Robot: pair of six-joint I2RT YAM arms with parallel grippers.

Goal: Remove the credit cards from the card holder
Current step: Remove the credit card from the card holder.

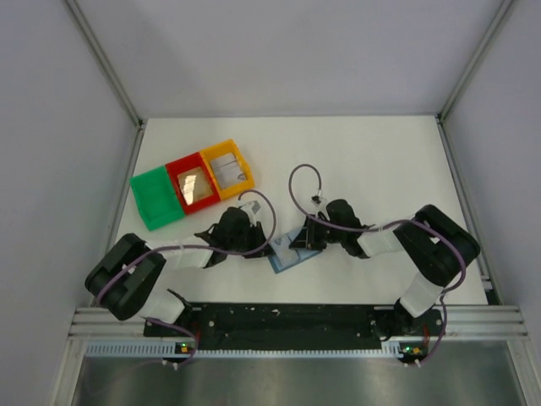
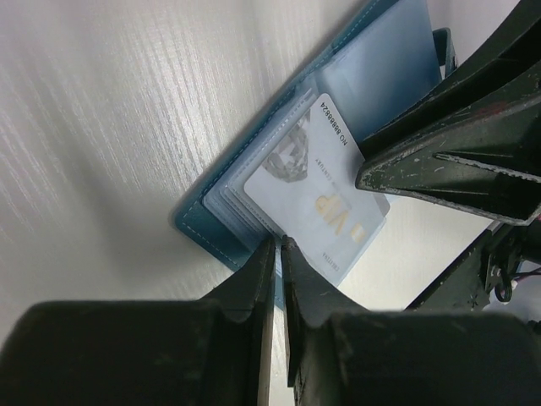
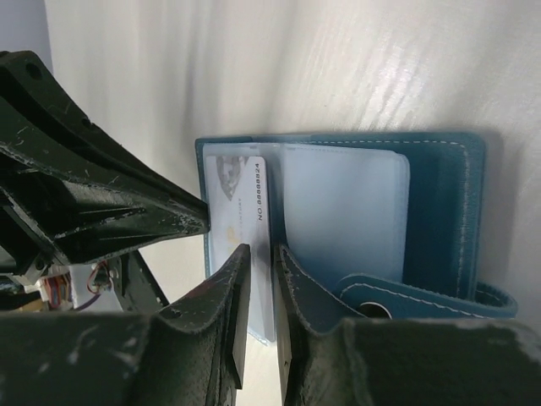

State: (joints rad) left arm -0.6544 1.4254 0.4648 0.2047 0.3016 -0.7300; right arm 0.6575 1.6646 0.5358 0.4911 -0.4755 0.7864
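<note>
The blue card holder (image 1: pixel 287 260) lies open on the table between my two grippers. In the left wrist view the card holder (image 2: pixel 211 216) has a pale "VIP" credit card (image 2: pixel 325 207) sticking partway out of its pockets. My left gripper (image 2: pixel 278 244) is shut, its tips at the holder's edge beside the card's corner. In the right wrist view my right gripper (image 3: pixel 260 251) is nearly shut, its tips over the card (image 3: pixel 232 194) by its number edge, next to the grey-blue pocket of the card holder (image 3: pixel 439 203). Whether either gripper pinches anything is unclear.
Green (image 1: pixel 152 199), red (image 1: pixel 175 175) and yellow (image 1: pixel 243 160) trays stand in a row at the back left; the red and yellow ones each hold a card. The other arm's fingers cross each wrist view: the right fingers (image 2: pixel 439 161) and the left fingers (image 3: pixel 101 203).
</note>
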